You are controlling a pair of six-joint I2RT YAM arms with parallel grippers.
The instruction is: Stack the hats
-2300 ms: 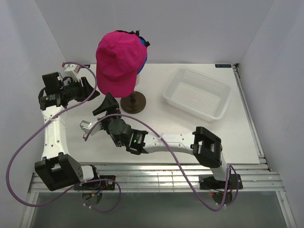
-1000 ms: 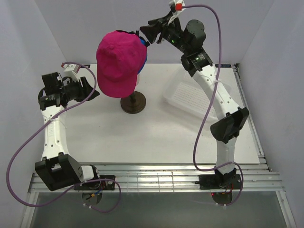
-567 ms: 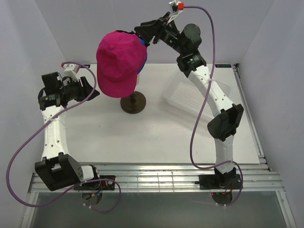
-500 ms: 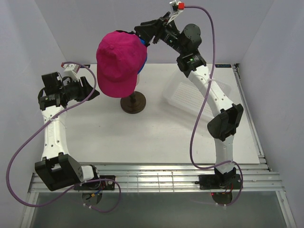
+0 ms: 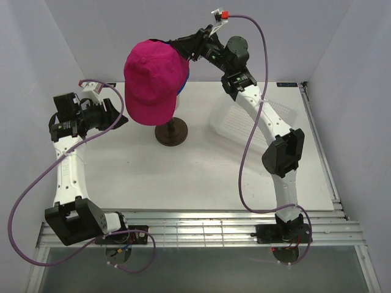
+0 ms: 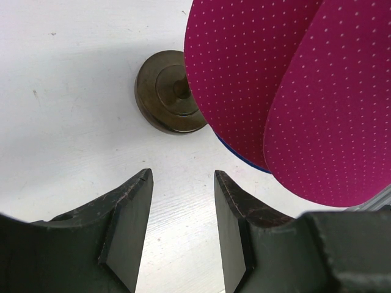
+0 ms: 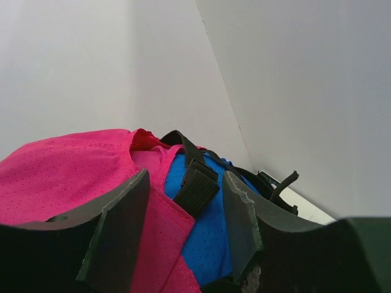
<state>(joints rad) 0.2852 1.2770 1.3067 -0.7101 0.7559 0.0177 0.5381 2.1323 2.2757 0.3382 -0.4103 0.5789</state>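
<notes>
The hats sit stacked on one stand. A magenta cap (image 5: 153,76) is on top, and a blue cap (image 5: 186,70) shows at its back edge. From below, the left wrist view shows two magenta brims (image 6: 244,79) (image 6: 333,122) and a thin blue brim edge (image 6: 244,160). My right gripper (image 5: 178,44) is raised behind the stack and open. In the right wrist view its jaws stand either side of a black strap (image 7: 197,185), between the magenta cap (image 7: 61,177) and the blue cap (image 7: 211,241). My left gripper (image 5: 120,117) is open and empty, raised beside the stand.
The dark round stand base (image 5: 171,132) rests on the white table and also shows in the left wrist view (image 6: 168,91). A white mesh basket (image 5: 281,122) sits at the back right, partly behind my right arm. White walls enclose the table.
My right arm rose from the front to the back of the stacked caps, then edged left and closer to them. The left arm has not moved.
</notes>
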